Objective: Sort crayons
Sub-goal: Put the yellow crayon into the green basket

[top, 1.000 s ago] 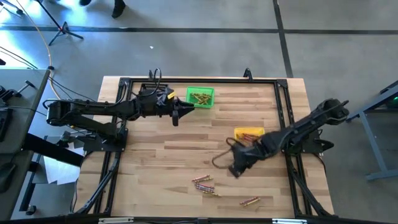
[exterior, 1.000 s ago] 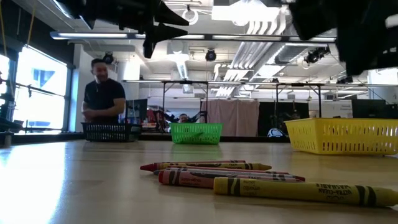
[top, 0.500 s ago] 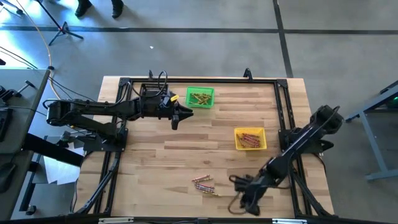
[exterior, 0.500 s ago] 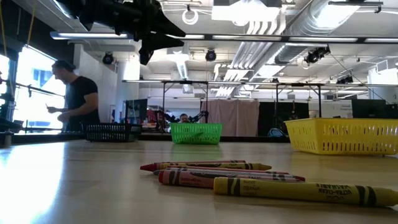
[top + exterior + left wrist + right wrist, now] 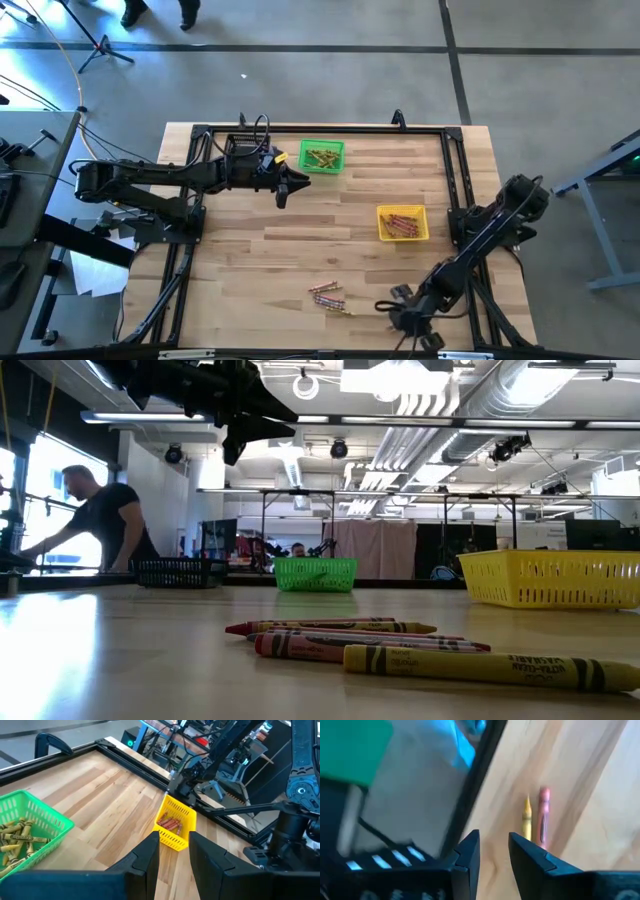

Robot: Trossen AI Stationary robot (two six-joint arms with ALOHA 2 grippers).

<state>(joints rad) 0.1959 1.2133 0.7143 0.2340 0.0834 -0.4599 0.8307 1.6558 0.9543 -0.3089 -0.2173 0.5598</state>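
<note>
Several crayons lie loose on the wood near the table's front edge, and they fill the foreground of the low view. A yellow crayon and a red crayon lie side by side just ahead of my right gripper. That gripper is open and empty, low over the front right of the table. My left gripper hovers open and empty beside the green bin, which holds yellow-gold crayons. The yellow bin holds reddish crayons.
A black metal frame runs round the table, and its rail passes close to the pair of crayons. A black bin stands at the far side. A person leans over beyond the table. Bare wood lies between the bins and the loose crayons.
My right gripper has swung from beside the yellow bin toward the table's near edge and gone down, rolling about its own line. It now stands over the pair of crayons at the front right. Its fingers have stayed open.
</note>
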